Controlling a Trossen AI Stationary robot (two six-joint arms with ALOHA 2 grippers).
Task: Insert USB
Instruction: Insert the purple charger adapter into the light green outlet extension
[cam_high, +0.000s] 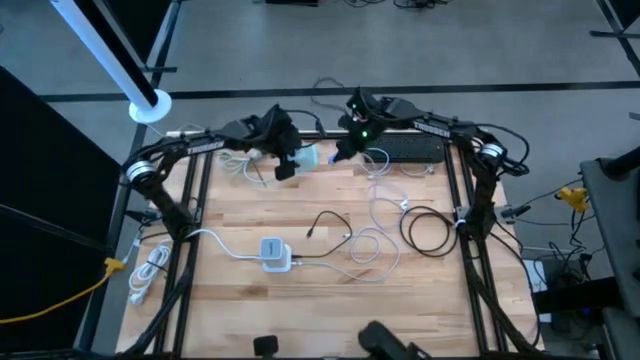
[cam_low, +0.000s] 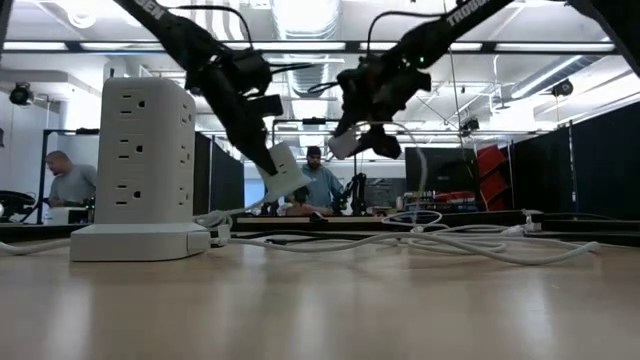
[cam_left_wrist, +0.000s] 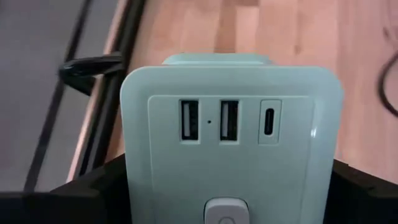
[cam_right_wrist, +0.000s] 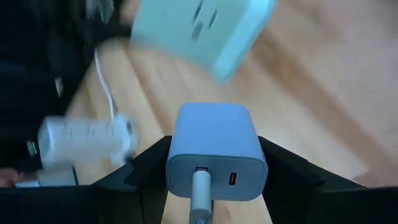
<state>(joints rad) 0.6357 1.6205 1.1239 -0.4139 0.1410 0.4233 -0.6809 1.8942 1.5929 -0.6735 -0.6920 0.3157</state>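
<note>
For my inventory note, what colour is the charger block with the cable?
Pale blue-white charger block, best in right wrist view.

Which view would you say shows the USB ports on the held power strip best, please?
The left wrist view: the power strip faces it, ports plain. High, low and right wrist views show only its pale body.

Pale mint-white power cube (cam_left_wrist: 230, 143); light blue-grey charger block (cam_right_wrist: 214, 149) with white cable (cam_right_wrist: 200, 199); white tower strip (cam_low: 145, 150); black cable coil (cam_high: 428, 232) on the light wooden bench (cam_high: 330, 310).
</note>
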